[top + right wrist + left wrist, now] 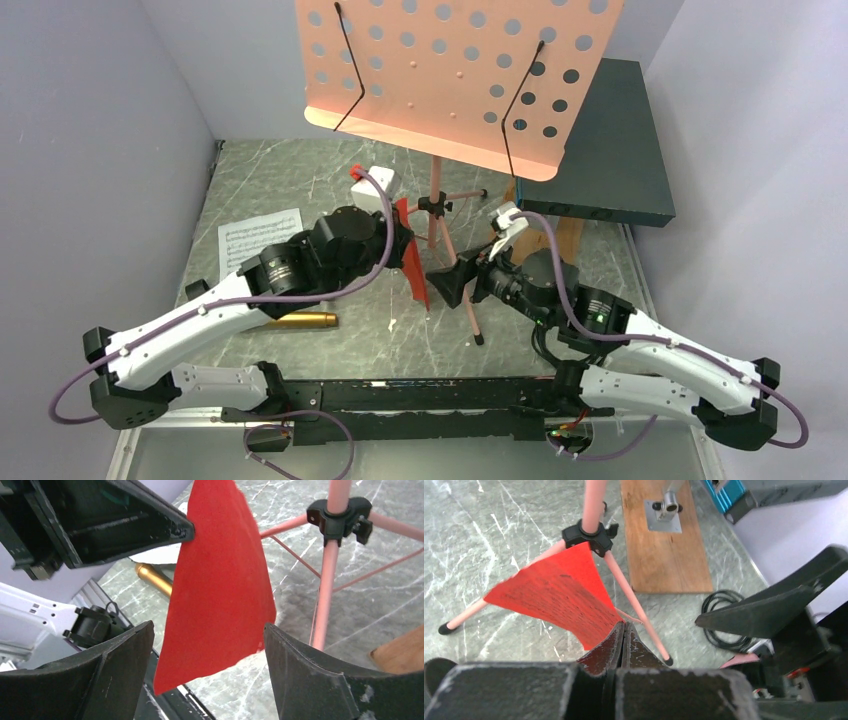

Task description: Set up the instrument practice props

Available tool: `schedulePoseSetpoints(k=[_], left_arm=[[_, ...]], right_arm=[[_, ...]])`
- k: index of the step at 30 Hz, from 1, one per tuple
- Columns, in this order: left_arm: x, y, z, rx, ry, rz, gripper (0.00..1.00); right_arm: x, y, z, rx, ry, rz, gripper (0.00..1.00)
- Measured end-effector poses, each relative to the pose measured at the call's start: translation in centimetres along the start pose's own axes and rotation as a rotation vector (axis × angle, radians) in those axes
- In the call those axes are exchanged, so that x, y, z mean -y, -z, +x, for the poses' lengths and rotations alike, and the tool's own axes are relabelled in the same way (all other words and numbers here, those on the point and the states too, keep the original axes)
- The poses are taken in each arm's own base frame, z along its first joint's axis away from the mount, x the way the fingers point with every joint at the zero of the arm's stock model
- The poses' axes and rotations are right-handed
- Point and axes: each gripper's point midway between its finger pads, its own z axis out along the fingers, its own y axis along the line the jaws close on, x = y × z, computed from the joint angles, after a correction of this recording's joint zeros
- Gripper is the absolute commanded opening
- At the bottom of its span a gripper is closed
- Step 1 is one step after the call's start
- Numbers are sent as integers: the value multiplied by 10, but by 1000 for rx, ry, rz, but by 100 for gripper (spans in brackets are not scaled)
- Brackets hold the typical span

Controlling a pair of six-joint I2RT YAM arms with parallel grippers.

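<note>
While the left end effector (624,626) clamps the red music sheet (556,600), the open right end effector (206,630) is still just short of it. Best to close squarely, avoiding creases.

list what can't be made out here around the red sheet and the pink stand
red sheet: print too blurred to read in the left wrist view.
gold microphone: one end hidden under the left arm, top view.
white sheet: notes too small to read, top view; near corner covered by the left arm.
pink stand: its desk is cut off by the top edge of the top view.
</note>
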Motion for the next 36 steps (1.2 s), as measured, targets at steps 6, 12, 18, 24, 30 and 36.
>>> schedulePoseSetpoints(k=[6, 12, 18, 24, 30, 36], left_arm=[[17, -9, 24, -92, -188, 130, 0], [20, 1, 63, -182, -370, 290, 0], [21, 17, 96, -274, -488, 434, 0], [32, 23, 111, -314, -508, 537, 0], [35, 18, 130, -355, -506, 578, 0], [36, 16, 131, -353, -507, 578, 0]], right_arm=[[12, 15, -14, 4, -130, 111, 83], [17, 20, -64, 36, -210, 227, 87], [53, 6, -53, -53, -284, 327, 91], [46, -9, -46, -64, -345, 248, 96], [37, -7, -48, -33, -358, 187, 100], [31, 16, -46, -23, -350, 158, 100]])
